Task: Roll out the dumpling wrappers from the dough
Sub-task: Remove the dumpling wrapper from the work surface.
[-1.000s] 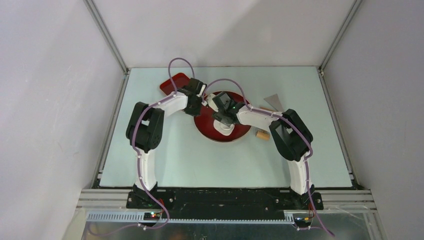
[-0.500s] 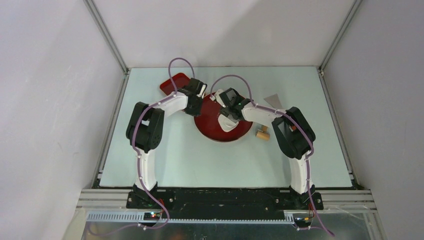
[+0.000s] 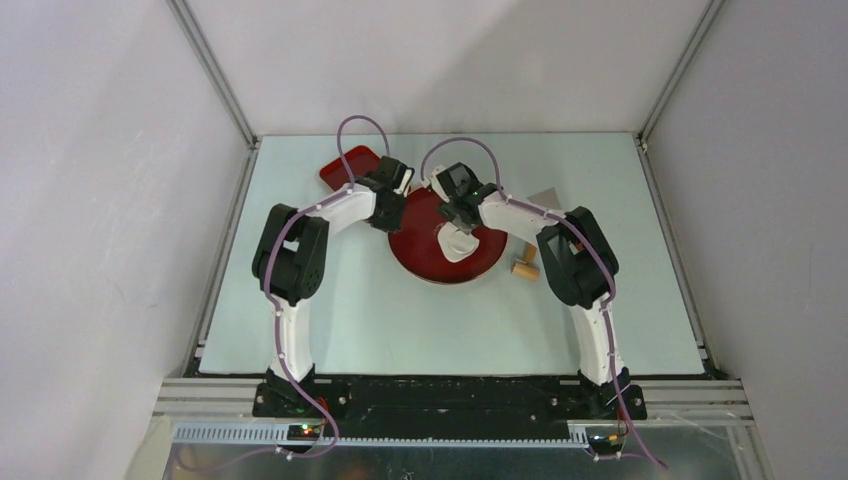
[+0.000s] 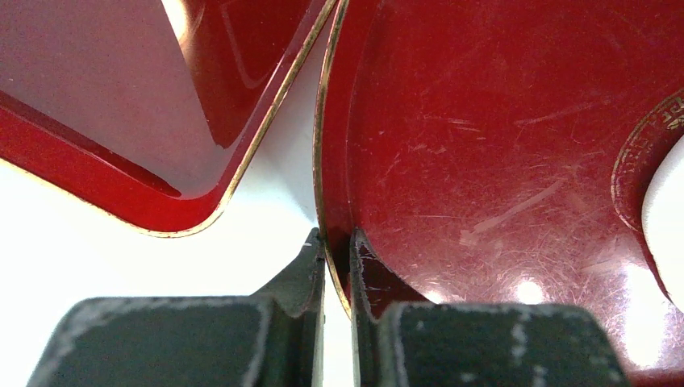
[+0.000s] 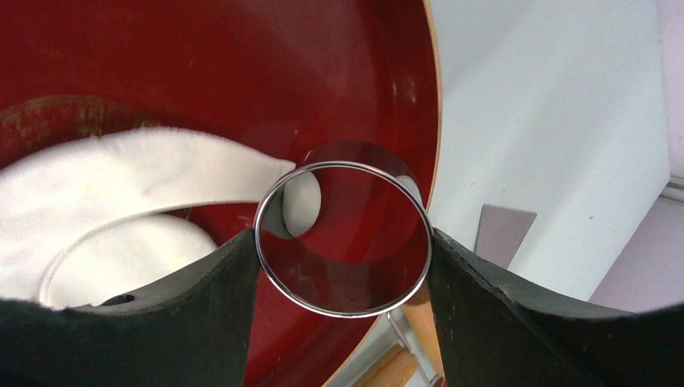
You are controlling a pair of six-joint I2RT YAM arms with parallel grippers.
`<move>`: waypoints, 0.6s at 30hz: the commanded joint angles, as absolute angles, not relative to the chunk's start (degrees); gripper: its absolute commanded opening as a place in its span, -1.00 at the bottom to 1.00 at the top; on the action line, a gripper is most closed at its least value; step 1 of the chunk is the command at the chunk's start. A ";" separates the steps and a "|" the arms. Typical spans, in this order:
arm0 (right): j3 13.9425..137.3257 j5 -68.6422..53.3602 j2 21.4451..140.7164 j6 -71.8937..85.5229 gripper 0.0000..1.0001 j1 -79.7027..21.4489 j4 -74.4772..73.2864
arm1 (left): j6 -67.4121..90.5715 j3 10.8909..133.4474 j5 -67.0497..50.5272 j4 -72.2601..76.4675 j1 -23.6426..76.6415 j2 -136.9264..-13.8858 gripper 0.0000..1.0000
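White dough (image 3: 457, 243) lies on the round red plate (image 3: 425, 262). In the right wrist view a dumpling wrapper (image 5: 121, 258), round and neatly cut, sits under an arched leftover dough strip (image 5: 145, 173). A shiny metal ring cutter (image 5: 347, 312) hangs above the plate's far-right part, with my right gripper (image 5: 343, 242) shut on its sides. A small white bit of dough (image 5: 302, 201) shows through the ring. My left gripper (image 4: 335, 246) is shut on the plate's left rim (image 4: 319, 161), one finger inside and one outside.
A square red tray (image 3: 345, 165) lies just beyond the plate's left side, close to my left gripper (image 3: 395, 205). A wooden rolling pin (image 3: 524, 268) rests on the table right of the plate. A flat grey scraper (image 3: 548, 200) lies further back right.
My right gripper has moved with the ring cutter from over the dough toward the plate's far side, uncovering the dough. The left arm has not moved.
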State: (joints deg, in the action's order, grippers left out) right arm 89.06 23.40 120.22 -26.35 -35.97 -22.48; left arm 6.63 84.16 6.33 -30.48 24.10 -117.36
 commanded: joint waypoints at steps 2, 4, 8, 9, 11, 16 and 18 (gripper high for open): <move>96.68 22.51 125.46 -25.13 0.22 -36.09 -24.25 | 3.43 84.30 8.85 -35.50 24.95 -118.16 -1.00; 98.33 21.00 126.10 -24.60 0.22 -36.38 -24.52 | 3.43 84.22 8.82 -35.43 24.89 -118.04 -1.00; 100.40 15.34 126.23 -22.81 0.22 -36.87 -25.66 | 3.43 84.20 8.83 -35.48 24.88 -117.97 -1.00; 100.97 14.39 126.22 -21.96 0.22 -36.84 -25.88 | 3.43 84.20 8.80 -35.44 24.92 -118.00 -1.00; 101.65 11.35 126.21 -20.83 0.22 -36.94 -26.76 | 3.43 84.20 8.68 -35.50 24.89 -117.93 -1.00; 103.97 4.86 127.47 -18.88 0.21 -37.64 -29.73 | 3.43 84.20 8.69 -35.43 24.93 -117.92 -1.00; 105.04 2.40 127.98 -18.10 0.21 -37.85 -31.04 | 3.43 84.20 8.67 -35.50 24.96 -117.95 -1.00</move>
